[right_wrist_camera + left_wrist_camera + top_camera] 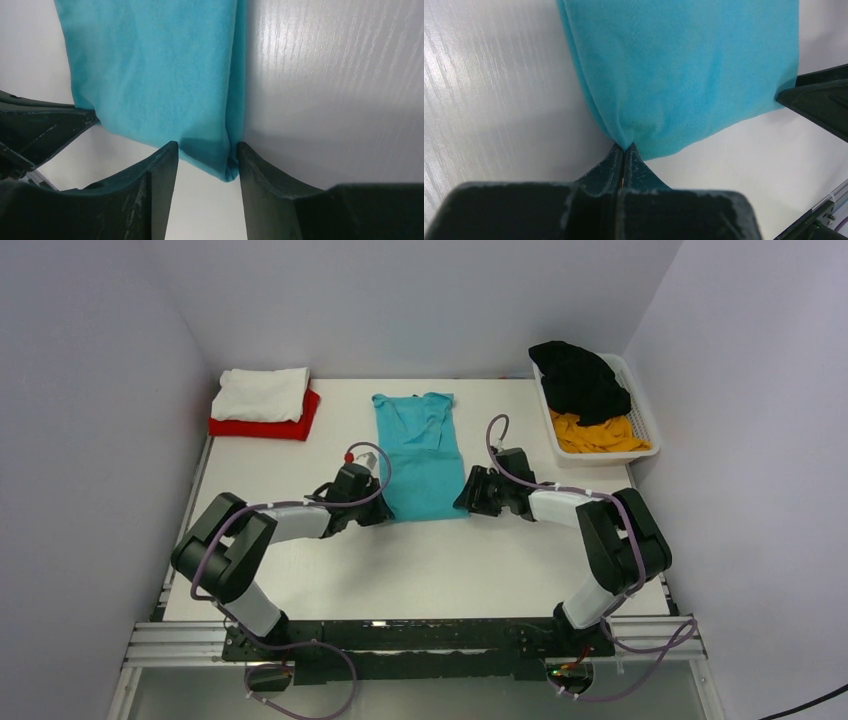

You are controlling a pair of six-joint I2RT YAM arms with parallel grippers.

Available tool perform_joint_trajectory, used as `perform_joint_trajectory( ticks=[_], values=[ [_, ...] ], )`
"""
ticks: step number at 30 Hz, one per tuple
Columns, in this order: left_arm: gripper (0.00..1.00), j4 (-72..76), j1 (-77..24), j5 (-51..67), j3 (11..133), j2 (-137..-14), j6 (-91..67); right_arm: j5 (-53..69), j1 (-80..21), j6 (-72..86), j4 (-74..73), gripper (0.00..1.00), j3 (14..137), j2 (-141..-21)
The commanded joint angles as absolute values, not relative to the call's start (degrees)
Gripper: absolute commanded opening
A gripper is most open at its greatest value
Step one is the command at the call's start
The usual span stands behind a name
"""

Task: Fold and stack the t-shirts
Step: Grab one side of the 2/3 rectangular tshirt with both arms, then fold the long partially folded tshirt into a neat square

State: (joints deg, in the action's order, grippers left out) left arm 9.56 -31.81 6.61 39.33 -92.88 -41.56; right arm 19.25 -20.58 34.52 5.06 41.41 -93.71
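Top external view: the teal t-shirt (418,455) lies flat at the middle of the surface (420,570). It is folded into a narrow lengthwise strip, collar end far and hem near. The left claw (624,149) is clenched on the near left hem corner, and the cloth puckers at its tips. The right claw (207,152) is released, its jaws spread with the near right hem corner lying between them. Both long edges of the strip run nearly straight. Bare surface lies on either side of the strip and between the hem and the arm bases. At the far left corner, a folded white t-shirt (262,394) rests on a folded red t-shirt (300,426). At the far right edge, a white slatted basket (648,432) holds a black t-shirt (580,380) heaped at its far end and a yellow-orange t-shirt (598,436) at its near end.
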Motion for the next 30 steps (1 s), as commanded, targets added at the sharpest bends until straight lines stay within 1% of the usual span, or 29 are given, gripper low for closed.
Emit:
perform_joint_trajectory(
  ticks=[1, 5, 6, 9, 11, 12, 15, 16, 21, 26, 28, 30],
  values=[
    [0.00, 7.29, -32.45, 5.22, 36.49, -91.83, -42.28, 15.34, -23.03, 32.84, -4.77, 0.50, 38.77, -93.29],
    [0.00, 7.72, -32.54, 5.44, 36.01, -92.23, -42.62, 13.16, -25.06, 32.61, -6.85, 0.50, 38.47, -92.87],
    [0.00, 7.51, -32.58, 5.38, 36.07, -92.44, -42.63, 12.91, -25.28, 32.61, -7.06, 0.47, 38.29, -92.79],
    [0.00, 7.80, -32.72, 5.59, 35.72, -92.32, -42.71, 12.49, -25.53, 32.52, -6.19, 0.34, 37.68, -92.82],
    [0.00, 7.19, -32.89, 5.14, 35.48, -91.75, -42.74, 12.79, -25.72, 32.36, -6.79, 0.27, 38.27, -93.16],
    [0.00, 6.63, -32.87, 4.88, 35.35, -91.09, -42.72, 13.20, -25.98, 32.30, -7.04, 0.21, 38.31, -93.05],
    [0.00, 3.30, -33.53, 4.82, 34.69, -88.52, -42.19, 16.32, -26.87, 31.57, -9.49, 0.08, 37.78, -90.78],
    [0.00, 1.05, -34.25, 4.72, 34.56, -87.20, -41.70, 18.42, -27.15, 30.92, -11.36, 0.06, 37.65, -89.51],
    [0.00, -14.52, -41.35, 0.18, 33.49, -75.80, -41.39, 26.67, -28.59, 27.57, -23.68, 0.03, 36.20, -77.97],
    [0.00, -30.33, -48.86, -3.53, 35.66, -62.85, -43.57, 36.08, -30.17, 24.18, -40.89, 0.03, 39.65, -68.92],
    [0.00, -31.30, -50.51, -2.06, 36.04, -57.01, -43.61, 39.93, -30.29, 23.26, -44.72, 0.03, 41.38, -65.98],
    [0.00, -30.37, -50.87, -0.12, 37.16, -53.44, -42.32, 39.82, -30.21, 22.26, -47.93, 0.04, 44.20, -64.23]
  ],
)
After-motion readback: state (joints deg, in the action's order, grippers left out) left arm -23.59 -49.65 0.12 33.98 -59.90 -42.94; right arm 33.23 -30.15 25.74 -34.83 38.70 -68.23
